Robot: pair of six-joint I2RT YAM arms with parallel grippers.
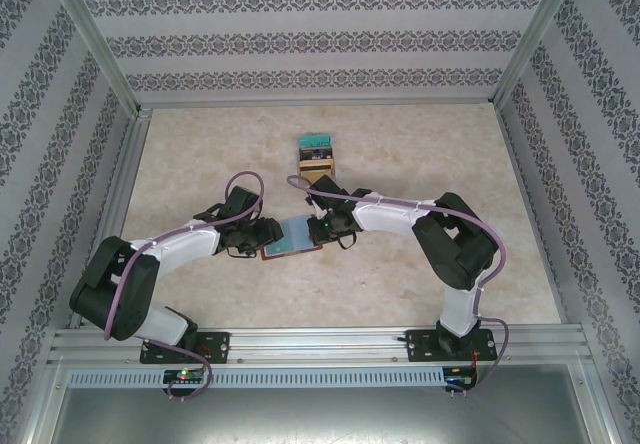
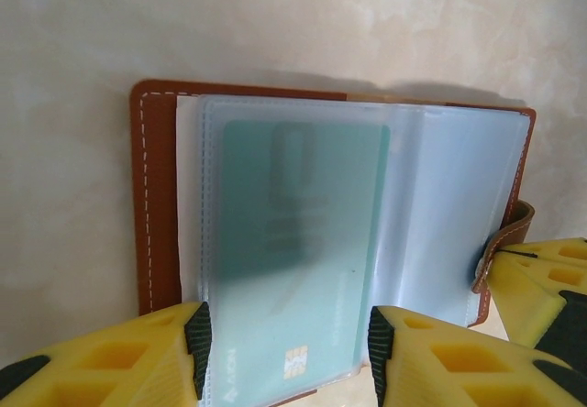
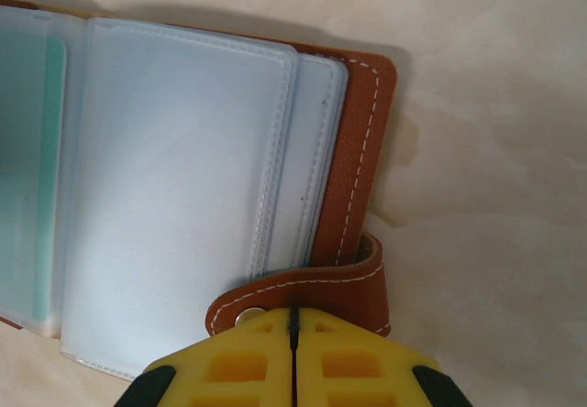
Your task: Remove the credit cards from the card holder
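Two arms are meeting over the card holder (image 1: 292, 236), which is lying open on the table (image 1: 200, 164) in the top view. The left gripper (image 1: 262, 242) is reaching it from its left edge and the right gripper (image 1: 322, 230) from its right edge. A small stepped stack (image 1: 318, 154) is sitting beyond the holder, apart from it.

From the left wrist, the yellow fingers are standing partly apart, and their black pads (image 2: 198, 338) are flanking the near end of a clear sleeve page (image 2: 431, 214). Whether they are pressing on it cannot be told. A teal credit card (image 2: 303, 233) is lying inside that sleeve, over the holder's left half.

From the right wrist, the jaws are closed tight with nothing visible between them. Their tips are bearing against the snap tab (image 3: 312, 283), which is curling up from the holder's right edge. Empty sleeve pages are fanning across the holder's right half.
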